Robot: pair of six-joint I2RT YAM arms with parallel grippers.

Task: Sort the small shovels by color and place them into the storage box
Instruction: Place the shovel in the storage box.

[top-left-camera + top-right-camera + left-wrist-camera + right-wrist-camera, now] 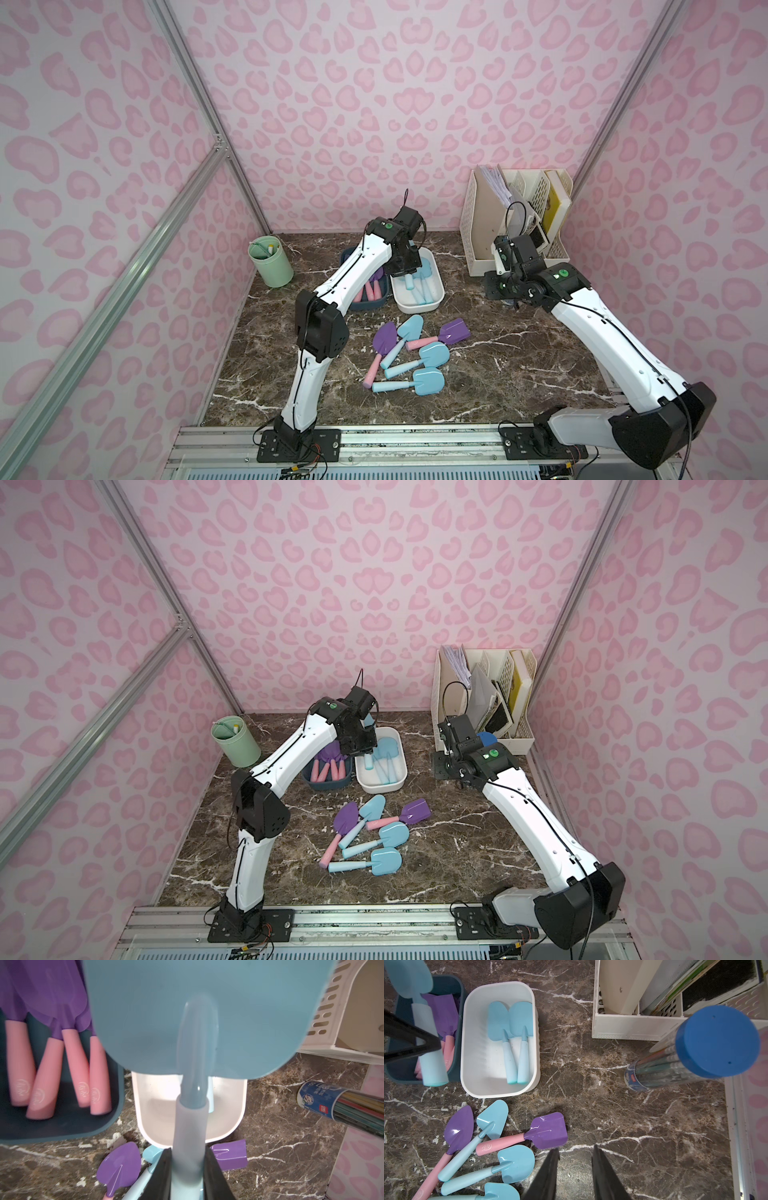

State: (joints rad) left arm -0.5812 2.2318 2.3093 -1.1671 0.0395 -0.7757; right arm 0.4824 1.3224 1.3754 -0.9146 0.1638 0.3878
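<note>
My left gripper (pixel 189 1151) is shut on the handle of a light blue shovel (pixel 187 1012), which hangs above the near ends of the two boxes. The white box (pixel 500 1093) holds two light blue shovels (pixel 500 1022). Beside it, the dark blue box (pixel 62 1132) holds several purple shovels with pink handles (pixel 18 1064). Loose on the table in front of the boxes lie two purple shovels (pixel 384 336) (pixel 455 330) and three light blue ones (pixel 434 355). My right gripper (pixel 575 1148) hovers open to the right of that pile, with nothing between its fingers.
A green cup (pixel 271 266) stands at the back left. A white file organizer (pixel 515 224) with papers fills the back right corner. A clear tube of pencils with a blue cap (pixel 716 1041) stands in front of the organizer, close to my right arm.
</note>
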